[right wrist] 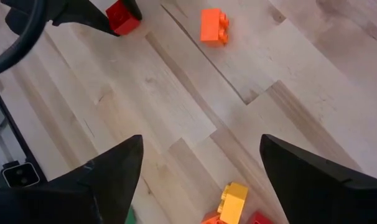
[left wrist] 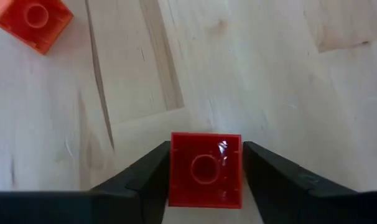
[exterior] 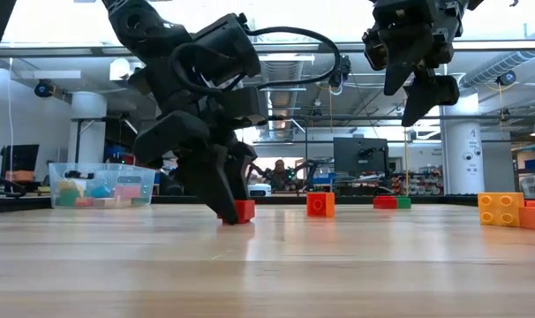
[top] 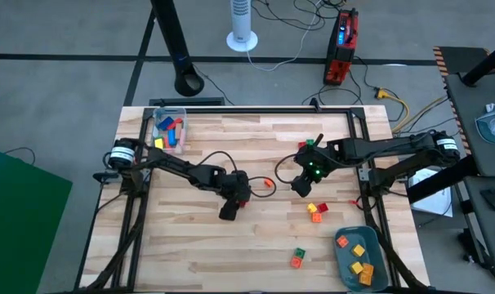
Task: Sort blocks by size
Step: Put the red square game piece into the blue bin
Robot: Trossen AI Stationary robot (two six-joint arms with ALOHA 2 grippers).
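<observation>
Near field, low view: the left hand (exterior: 225,208) is down on the worktop (exterior: 267,265), its two fingers standing either side of a small red cube (exterior: 244,210) that sits flat on the wood. The left wrist view shows the fingers (left wrist: 145,177) partly closed, right against the cube's two opposite side faces; whether they already pinch it cannot be told. Its hollow underside faces the left wrist camera.

Handling, as a judgement: the cube looks like light, rigid, smooth plastic. Flat parallel sides give the best hold; a grip low on the body should stop it twisting or squirting out.

Middle field: an orange cube (exterior: 320,204) lies just beyond the red one, apart from it. The right hand (top: 303,184) hangs above the worktop with fingers spread wide and nothing between them; a cluster of yellow, orange and red blocks (top: 316,211) lies below and near it.

Far field: a clear box (top: 169,131) at the left rear corner holds several long blocks. A tray (top: 362,260) at the right front corner holds small orange and yellow ones. An orange-green pair (top: 298,259) lies loose beside the tray.
</observation>
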